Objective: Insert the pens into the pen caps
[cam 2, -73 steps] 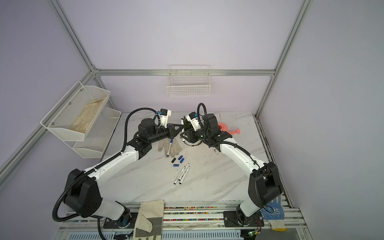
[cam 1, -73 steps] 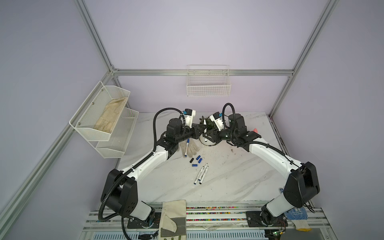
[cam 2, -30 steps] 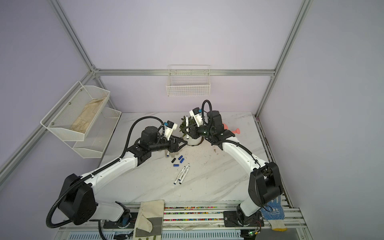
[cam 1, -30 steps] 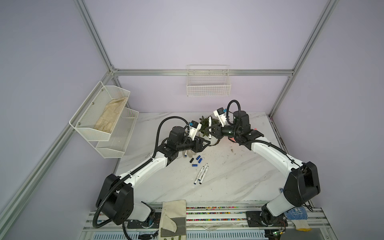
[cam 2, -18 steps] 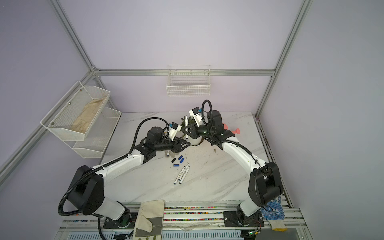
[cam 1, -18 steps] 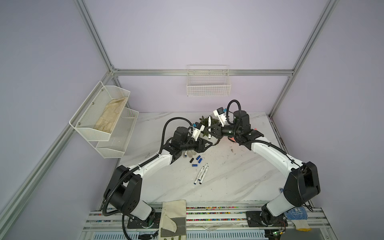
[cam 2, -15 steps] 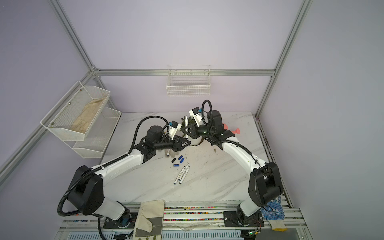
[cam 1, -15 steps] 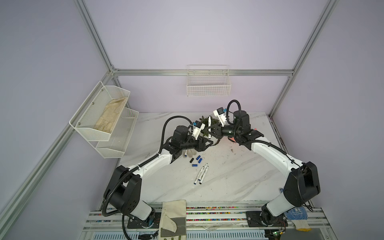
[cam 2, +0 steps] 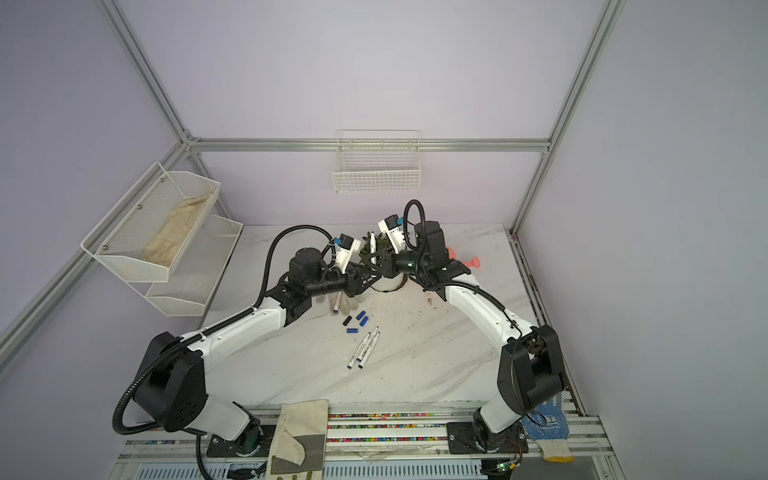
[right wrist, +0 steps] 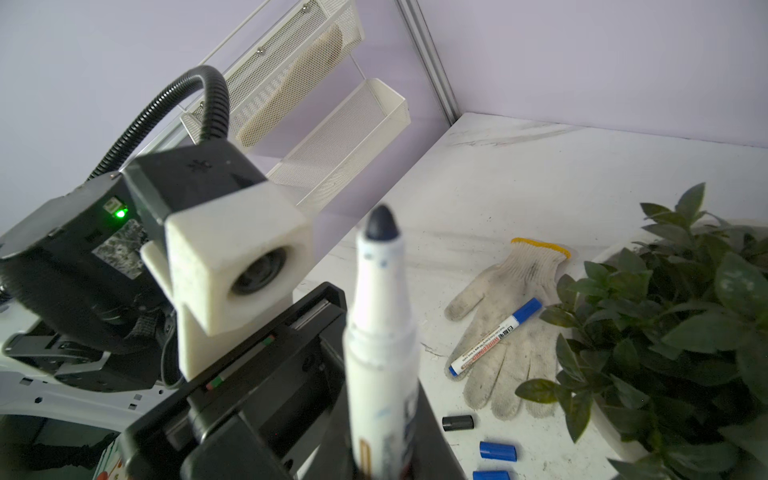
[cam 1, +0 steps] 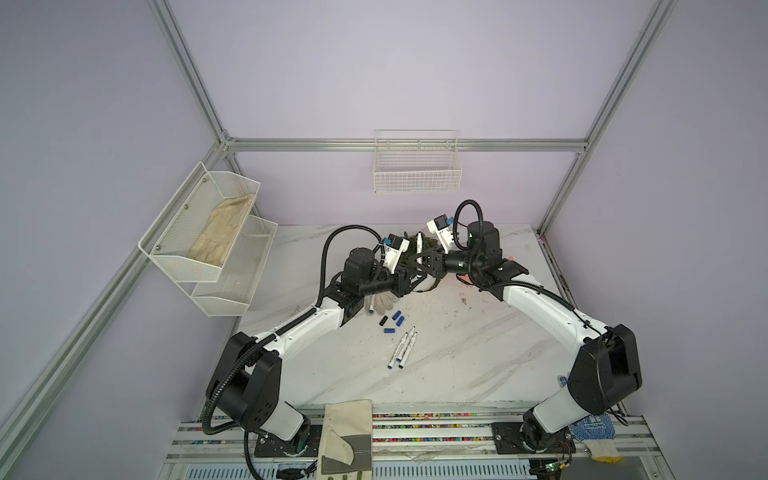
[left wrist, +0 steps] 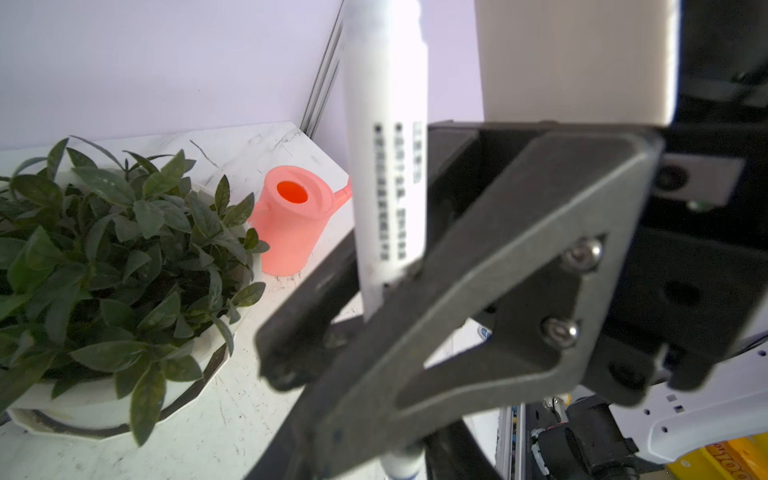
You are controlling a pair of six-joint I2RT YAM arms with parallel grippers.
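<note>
My right gripper (cam 1: 420,266) (cam 2: 376,266) is shut on a white pen (cam 1: 419,245) (right wrist: 382,332) held upright over the plant, its dark tip bare. My left gripper (cam 1: 410,272) (cam 2: 365,275) faces it, its jaws around the pen's lower end (left wrist: 403,461); whether they press on it is hidden. A capped pen (cam 1: 369,305) (right wrist: 494,336) lies on a glove. A black cap (cam 1: 383,321) (right wrist: 457,422) and three blue caps (cam 1: 395,315) (right wrist: 497,451) lie on the table. Three bare pens (cam 1: 401,347) (cam 2: 362,347) lie in front of them.
A potted plant (left wrist: 124,249) stands under both grippers, with a pink watering can (left wrist: 291,220) to the right of it. The white work glove (right wrist: 507,324) lies left of the pot. A wire rack (cam 1: 208,237) hangs at the left, a basket (cam 1: 417,166) on the back wall.
My left gripper has come down and moved right to meet the right gripper's pen, and its jaws have narrowed. The right gripper has kept the pen upright.
</note>
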